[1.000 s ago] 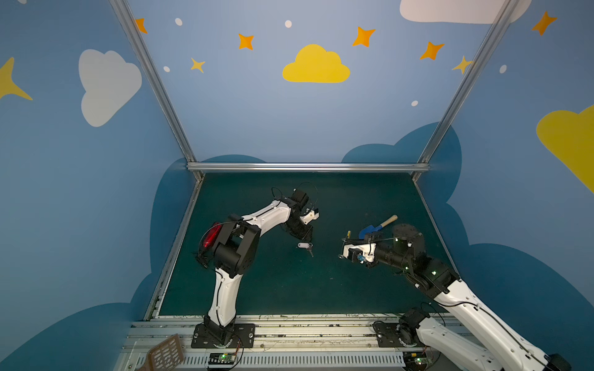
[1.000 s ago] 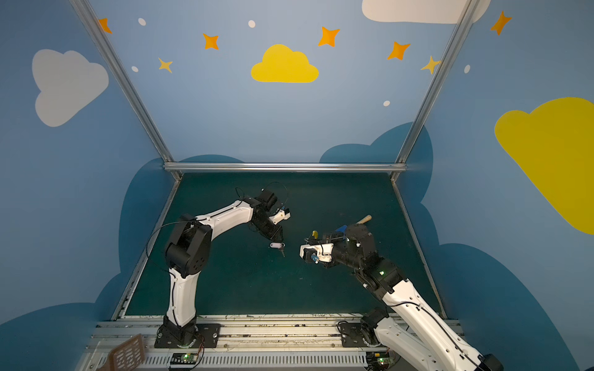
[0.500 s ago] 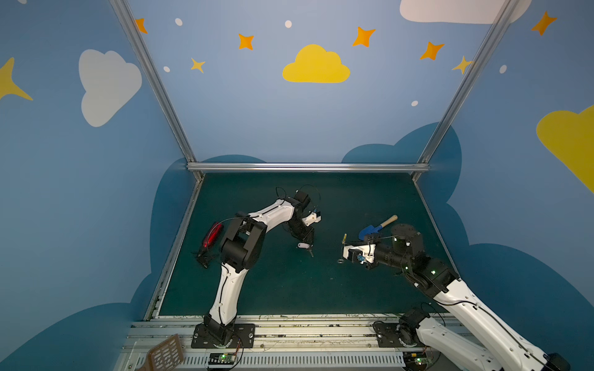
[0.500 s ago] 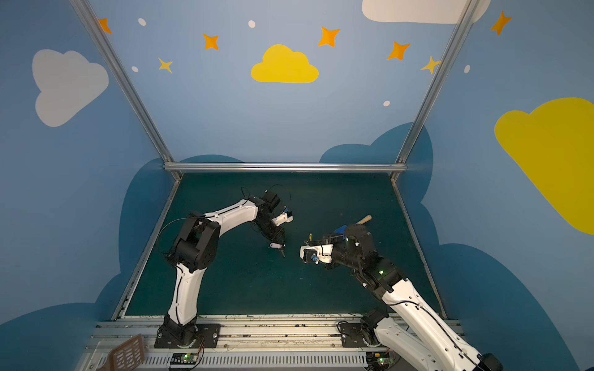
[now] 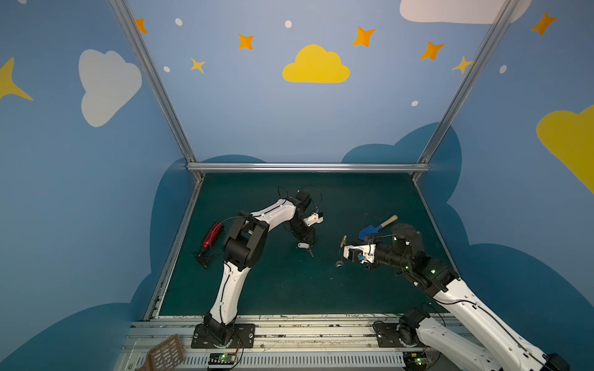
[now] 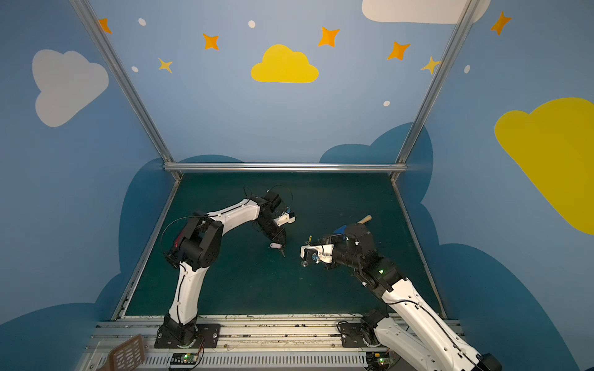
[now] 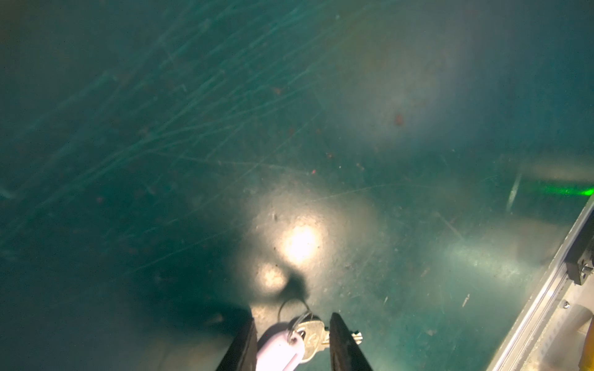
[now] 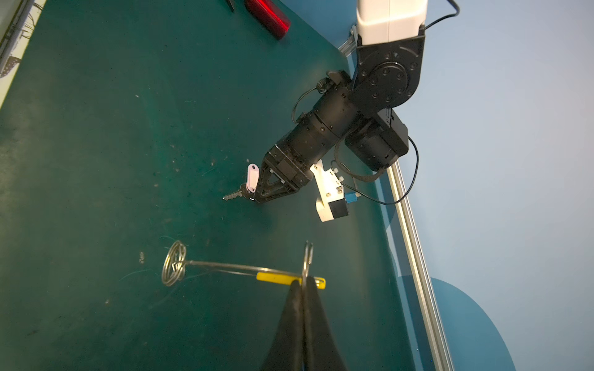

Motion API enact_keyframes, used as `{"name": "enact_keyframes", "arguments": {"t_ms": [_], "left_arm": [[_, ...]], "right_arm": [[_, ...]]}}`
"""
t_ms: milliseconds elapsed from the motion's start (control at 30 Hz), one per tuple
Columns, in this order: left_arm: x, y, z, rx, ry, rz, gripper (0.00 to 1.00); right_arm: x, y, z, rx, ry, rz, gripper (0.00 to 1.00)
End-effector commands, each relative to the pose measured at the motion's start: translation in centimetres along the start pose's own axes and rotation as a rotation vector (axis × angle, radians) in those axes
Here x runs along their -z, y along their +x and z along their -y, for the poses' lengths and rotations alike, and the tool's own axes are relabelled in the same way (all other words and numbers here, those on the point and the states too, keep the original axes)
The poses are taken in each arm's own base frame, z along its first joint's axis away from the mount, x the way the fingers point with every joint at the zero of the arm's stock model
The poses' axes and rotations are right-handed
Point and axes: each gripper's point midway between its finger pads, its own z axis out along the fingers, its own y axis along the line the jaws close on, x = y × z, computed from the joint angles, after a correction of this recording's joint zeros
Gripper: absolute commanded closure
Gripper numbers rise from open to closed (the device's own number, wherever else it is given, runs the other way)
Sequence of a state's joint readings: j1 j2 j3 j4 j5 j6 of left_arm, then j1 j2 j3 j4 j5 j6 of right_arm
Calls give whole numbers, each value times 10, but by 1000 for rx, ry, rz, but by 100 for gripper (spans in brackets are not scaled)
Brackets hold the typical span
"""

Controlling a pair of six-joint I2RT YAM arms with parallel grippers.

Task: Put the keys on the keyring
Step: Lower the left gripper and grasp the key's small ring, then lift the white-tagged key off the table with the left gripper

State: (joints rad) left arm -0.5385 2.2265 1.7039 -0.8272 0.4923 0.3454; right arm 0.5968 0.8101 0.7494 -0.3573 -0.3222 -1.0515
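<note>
The right claw [image 8: 303, 283] is clenched on the small metal loop of the large grey metal keyring [image 8: 225, 266]. The left claw [image 7: 292, 313] straddles the small silver key with white plastic tag [image 7: 308, 335] on the green bench [image 8: 96, 128]; whether it grips, I cannot tell.

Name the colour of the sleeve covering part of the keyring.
Yellow; the keyring shows best in the right wrist view.

The keys [image 7: 313, 335] are seen as shiny silver metal joined to a smooth, glossy white plastic tag. The keyring [image 8: 225, 265] is formed of thin bare metal, one stretch sleeved in smooth yellow plastic. The green worktop [image 7: 160, 128] is shown somewhat shiny, finely grained and heavily scratched. A toy shovel [image 5: 377, 226] is made of blue plastic with a bare wooden handle.
</note>
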Motion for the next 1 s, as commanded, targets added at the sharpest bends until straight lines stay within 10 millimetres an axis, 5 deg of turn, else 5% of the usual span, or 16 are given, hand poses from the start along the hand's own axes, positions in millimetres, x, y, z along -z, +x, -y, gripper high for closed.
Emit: {"name": "enact_keyframes", "arguments": {"t_ms": [0,433,967], "left_arm": [[-12,12,4,-10,29,-52,65],[-19,25,8,-32,2,-93,79],[-11,30,9,-26,5,-89,74]], "right_arm": [[1,-3,1,-19,-3,15,100],[1,0,-2,-26,-4,13,100],[1,2,-1,-33,0,9,100]]}}
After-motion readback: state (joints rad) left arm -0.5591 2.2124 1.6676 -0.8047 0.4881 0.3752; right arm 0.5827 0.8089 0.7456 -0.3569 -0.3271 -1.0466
